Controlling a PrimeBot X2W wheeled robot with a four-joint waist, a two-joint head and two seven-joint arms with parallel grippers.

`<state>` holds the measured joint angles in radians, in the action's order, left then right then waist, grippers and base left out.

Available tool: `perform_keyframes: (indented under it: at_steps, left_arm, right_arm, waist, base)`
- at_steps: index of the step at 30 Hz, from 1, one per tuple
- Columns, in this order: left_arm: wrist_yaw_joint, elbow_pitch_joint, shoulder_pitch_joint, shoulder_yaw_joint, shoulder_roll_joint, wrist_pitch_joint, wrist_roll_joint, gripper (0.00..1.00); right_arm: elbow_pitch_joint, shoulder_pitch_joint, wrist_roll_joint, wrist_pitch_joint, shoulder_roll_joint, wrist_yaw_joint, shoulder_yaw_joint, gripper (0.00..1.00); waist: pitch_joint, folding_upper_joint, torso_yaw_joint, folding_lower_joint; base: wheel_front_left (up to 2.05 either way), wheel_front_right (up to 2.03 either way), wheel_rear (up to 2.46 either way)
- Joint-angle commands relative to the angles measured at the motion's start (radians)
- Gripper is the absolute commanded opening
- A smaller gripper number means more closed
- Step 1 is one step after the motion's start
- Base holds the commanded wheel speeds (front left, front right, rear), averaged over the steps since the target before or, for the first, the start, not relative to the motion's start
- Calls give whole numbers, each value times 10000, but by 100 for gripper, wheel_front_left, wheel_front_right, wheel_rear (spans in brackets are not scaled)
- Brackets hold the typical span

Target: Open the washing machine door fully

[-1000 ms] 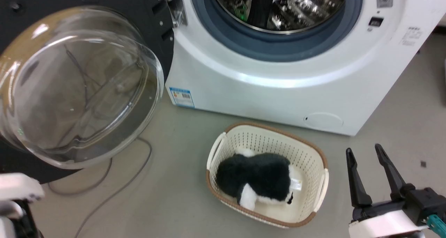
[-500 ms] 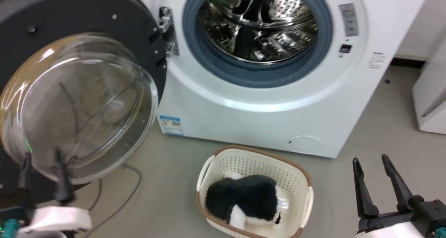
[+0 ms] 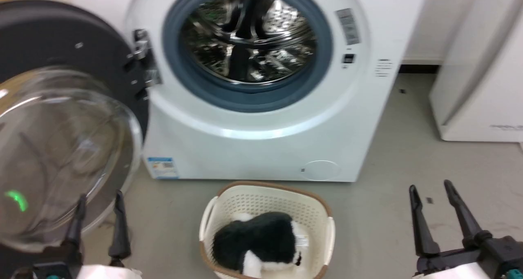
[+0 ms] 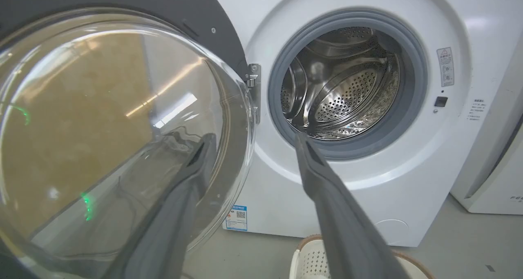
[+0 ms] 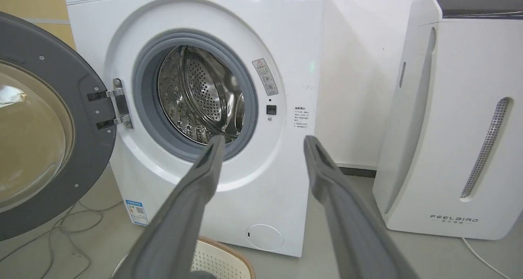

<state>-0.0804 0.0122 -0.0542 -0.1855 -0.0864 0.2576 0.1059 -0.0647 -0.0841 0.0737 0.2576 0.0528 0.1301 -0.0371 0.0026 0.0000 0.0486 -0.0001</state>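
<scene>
Washing machine door point(image 3: 61, 34), a glossy black disc with glass bowl, stands swung wide, so left gripper point(image 3: 101, 195) and right gripper point(image 3: 430, 185) hover spread, empty.

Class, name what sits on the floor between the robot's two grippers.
Head view: a cream basket holding a black-and-white plush toy, between left gripper and right gripper.

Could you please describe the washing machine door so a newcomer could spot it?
Find the big white washing machine. Hinged at its left edge in the head view, swung open, is the washing machine door: a round black disc with a bulging clear glass bowl, unlike the grey rubber ring around the steel drum.
</scene>
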Motion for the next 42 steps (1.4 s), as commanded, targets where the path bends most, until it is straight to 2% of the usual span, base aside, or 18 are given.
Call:
perform_keyframes:
  at_steps: [1,9,10,42]
  left_arm:
    - [-46,-19,-224,72,79,41,-25,100]
    - [-39,136,-436,245,226,41,-88,100]
    - [-18,124,-337,246,194,-9,-65,0]
    - [178,63,-119,642,234,-629,-301,0]
  right_arm:
    - [-55,-88,-135,42,-26,6,129,100]
    - [-74,-202,-267,42,-26,6,305,100]
    - [-41,-97,-191,-5,0,0,286,0]
    - [125,122,-319,-619,-2,1,293,0]
  waist:
    - [-102,0,-501,1]
    - [-206,0,-1267,1]
    - [-183,0,-1193,1]
    - [-146,0,-1030,1]
  base:
    - [0,0,0]
    - [0,0,0]
    - [0,0,0]
    - [0,0,0]
